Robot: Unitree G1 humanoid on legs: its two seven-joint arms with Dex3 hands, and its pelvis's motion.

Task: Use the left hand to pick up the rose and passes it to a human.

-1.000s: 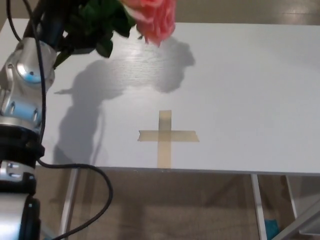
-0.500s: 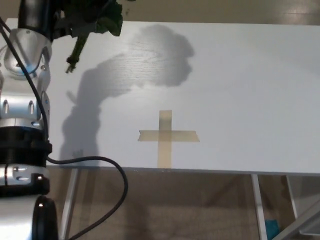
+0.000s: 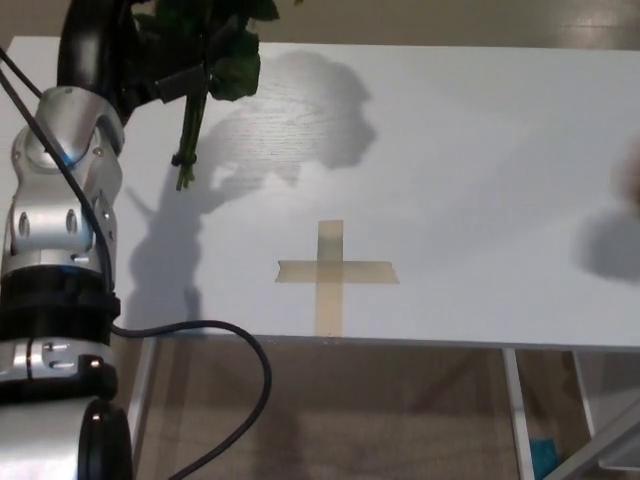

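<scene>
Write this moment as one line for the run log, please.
phase: lift | left hand: holds rose above table, stem hanging down | bloom: out of frame | right hand: not in view | tape cross: bare

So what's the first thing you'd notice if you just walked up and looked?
Probably the big silver robot arm rising along the left edge, with a green rose stem and leaves dangling from the top left corner above the white table. The flower itself is out of sight past the top edge. Next you'd spot the cross of tan tape near the table's front edge, and the large dark shadow the rose casts on the tabletop.
</scene>
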